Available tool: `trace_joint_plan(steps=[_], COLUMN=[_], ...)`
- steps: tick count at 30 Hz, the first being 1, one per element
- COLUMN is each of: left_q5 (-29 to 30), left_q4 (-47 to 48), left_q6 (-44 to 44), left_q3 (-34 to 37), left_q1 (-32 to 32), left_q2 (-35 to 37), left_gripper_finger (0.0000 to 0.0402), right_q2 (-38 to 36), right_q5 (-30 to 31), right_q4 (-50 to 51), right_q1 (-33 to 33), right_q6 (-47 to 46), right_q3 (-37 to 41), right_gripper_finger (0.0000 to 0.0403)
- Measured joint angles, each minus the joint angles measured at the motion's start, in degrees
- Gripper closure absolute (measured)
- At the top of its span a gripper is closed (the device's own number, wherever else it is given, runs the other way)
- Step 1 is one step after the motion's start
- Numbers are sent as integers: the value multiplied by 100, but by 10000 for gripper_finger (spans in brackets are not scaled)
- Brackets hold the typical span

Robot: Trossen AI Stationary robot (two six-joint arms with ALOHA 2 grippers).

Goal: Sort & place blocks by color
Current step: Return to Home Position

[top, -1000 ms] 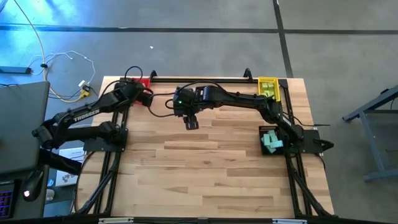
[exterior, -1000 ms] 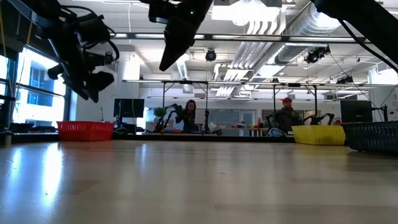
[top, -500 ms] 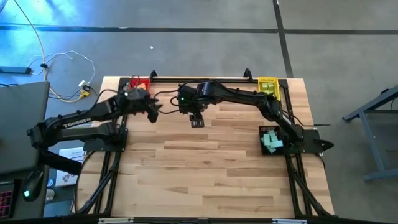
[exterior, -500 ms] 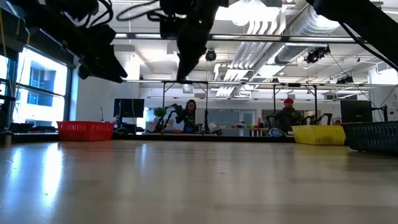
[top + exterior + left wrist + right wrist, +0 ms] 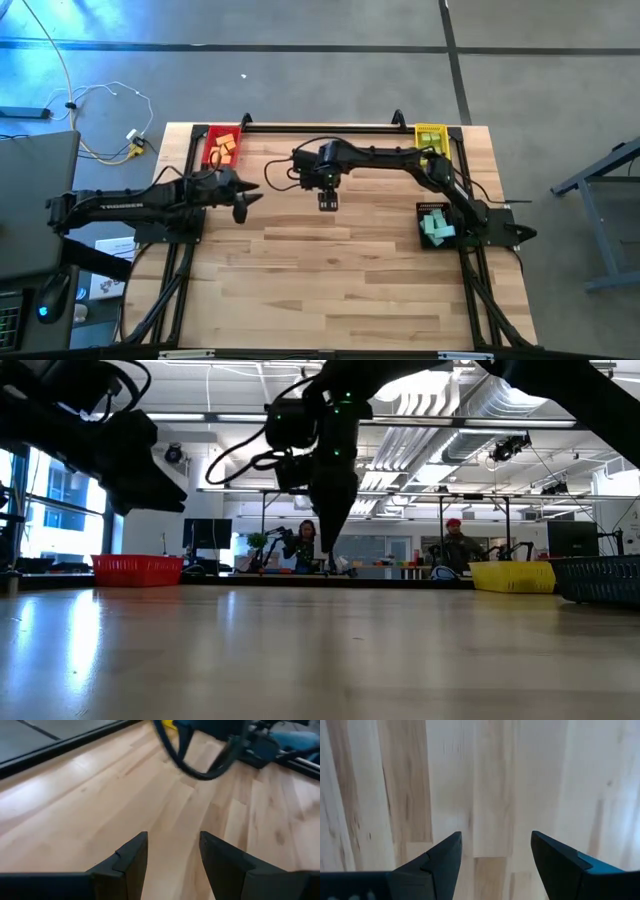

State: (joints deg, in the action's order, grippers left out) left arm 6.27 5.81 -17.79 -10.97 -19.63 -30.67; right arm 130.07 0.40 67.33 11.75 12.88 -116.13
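Heads up, nearest your side the table (image 5: 330, 290) is just bare wood, with not one loose block left on it that I can spot from above. Over the middle, the left gripper (image 5: 243, 198) has backed off a fair way. A second ago it was parked right over the red tray; now the arm is folded back toward its base and the claw hangs over plain planks, fingers (image 5: 131, 857) spread apart with nothing between them. The right gripper (image 5: 327, 201) has moved toward its own side and come down, and points straight down above the centre, also gaping wide and carrying nothing (its wrist camera shows only wood grain between the fingers). Off at the right edge the black bin (image 5: 421, 212) holds a heap of teal blocks (image 5: 436, 227). At the far left corner the red tray (image 5: 209, 150) is uncovered now that the arm has cleared it, and you can see the orange blocks (image 5: 225, 148) sitting inside. The yellow tray (image 5: 430, 129) at the far right corner has something in it, but I can't tell what. My read is the sorting is done and you're only parking both arms. Just watch the two claws, they're fairly near each other.
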Motion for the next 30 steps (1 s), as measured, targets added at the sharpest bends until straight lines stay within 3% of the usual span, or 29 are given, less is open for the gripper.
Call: trace_joint_plan(steps=[6, 12, 19, 30], left_q5=[18, 57, 128, 177], left_q4=[-18, -347, -898, -1549], left_q6=[-64, -145, 99, 1271], left_q3=[301, 732, 1037, 1034], left_q1=[357, 695, 906, 1122], left_q2=[505, 946, 1241, 1299], left_gripper_finger=[236, 236, 236, 236], right_q2=[-204, -957, -2469, -5581], right_q5=[4, 2, 55, 672], right_q4=[-196, -947, -2350, -4516], right_q1=[4, 23, 80, 90], right_q6=[-139, -302, -740, -1702], right_q3=[418, 1305, 3166, 6413], right_gripper_finger=[179, 179, 179, 179])
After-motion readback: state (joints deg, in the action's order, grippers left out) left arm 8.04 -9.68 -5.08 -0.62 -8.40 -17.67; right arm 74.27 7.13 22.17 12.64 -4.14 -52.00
